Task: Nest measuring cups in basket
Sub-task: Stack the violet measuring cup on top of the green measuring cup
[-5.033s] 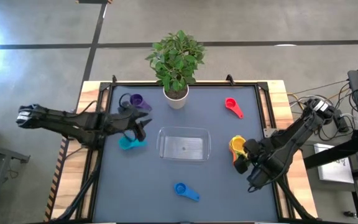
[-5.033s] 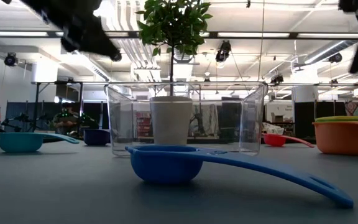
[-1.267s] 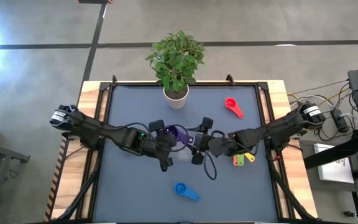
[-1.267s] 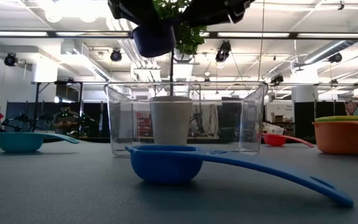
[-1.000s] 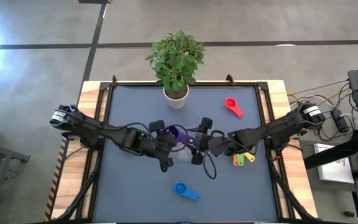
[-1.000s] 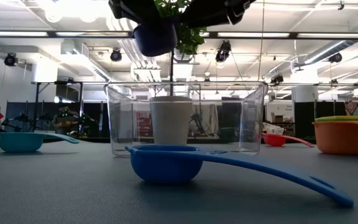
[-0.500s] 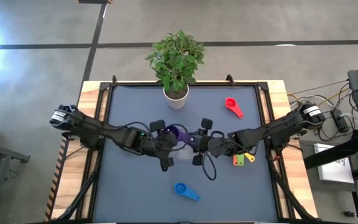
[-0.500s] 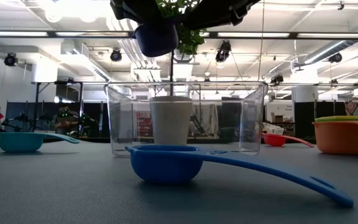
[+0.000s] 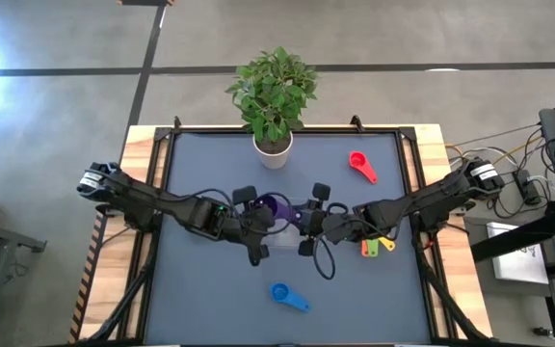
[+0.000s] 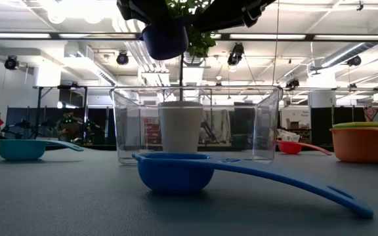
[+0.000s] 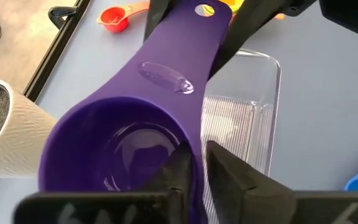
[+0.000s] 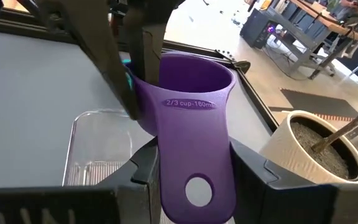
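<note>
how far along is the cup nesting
Nothing is nested yet: the clear plastic basket looks empty. In hand: the purple plastic measuring cup is above it, left gripper on its rim, right gripper closed on its handle. Left: the blue cup, red cup, teal cup and the orange stack.

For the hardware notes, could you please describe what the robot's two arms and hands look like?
Both arms are slim, black and jointed, with pale bands near their outer ends. The left hand and right hand each end in two flat dark fingers. A black cable loops below the right hand.
</note>
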You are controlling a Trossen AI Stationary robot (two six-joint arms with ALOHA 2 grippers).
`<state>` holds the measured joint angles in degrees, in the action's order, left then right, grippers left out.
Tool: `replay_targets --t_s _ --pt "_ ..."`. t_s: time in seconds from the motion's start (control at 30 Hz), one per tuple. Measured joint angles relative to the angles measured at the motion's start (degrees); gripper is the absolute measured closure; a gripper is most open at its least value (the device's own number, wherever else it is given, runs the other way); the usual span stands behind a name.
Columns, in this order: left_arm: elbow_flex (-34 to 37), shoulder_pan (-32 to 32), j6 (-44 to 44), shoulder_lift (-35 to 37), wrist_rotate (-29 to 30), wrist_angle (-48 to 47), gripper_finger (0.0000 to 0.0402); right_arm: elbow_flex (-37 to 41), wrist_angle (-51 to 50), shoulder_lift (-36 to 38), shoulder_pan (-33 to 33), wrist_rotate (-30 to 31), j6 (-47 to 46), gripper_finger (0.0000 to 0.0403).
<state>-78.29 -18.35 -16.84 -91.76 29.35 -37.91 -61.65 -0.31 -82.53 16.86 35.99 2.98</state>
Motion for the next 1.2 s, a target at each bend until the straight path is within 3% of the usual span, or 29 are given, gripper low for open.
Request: replay_targets --t_s 0.2,0.47,0.73,0.93,1.2 --pt "0.01 0.0 0.13 0.82 -0.12 -0.21 0.0296 0.0 -2.54 1.63 -0.02 1.98 -1.96 0.0287" --pt "0.08 -0.73 -1.73 5.89 4.84 -4.02 0.0222 0.02 -15.75 6.16 1.32 6.99 -11.79 0.0311" --pt "0.91 -2.81 -1.87 8.13 9.01 -3.46 0.0212 0.02 -29.4 11.38 9.65 14.58 -23.12 0.0386" --pt "4.99 -3.02 -1.73 8.34 8.54 0.09 0.0212 0.04 -35.27 13.19 13.34 16.73 -29.46 0.0389" --pt "14.14 1.46 -0.59 8.12 -4.49 9.26 0.0212 0.04 -34.78 13.65 13.64 16.69 -29.46 0.037"
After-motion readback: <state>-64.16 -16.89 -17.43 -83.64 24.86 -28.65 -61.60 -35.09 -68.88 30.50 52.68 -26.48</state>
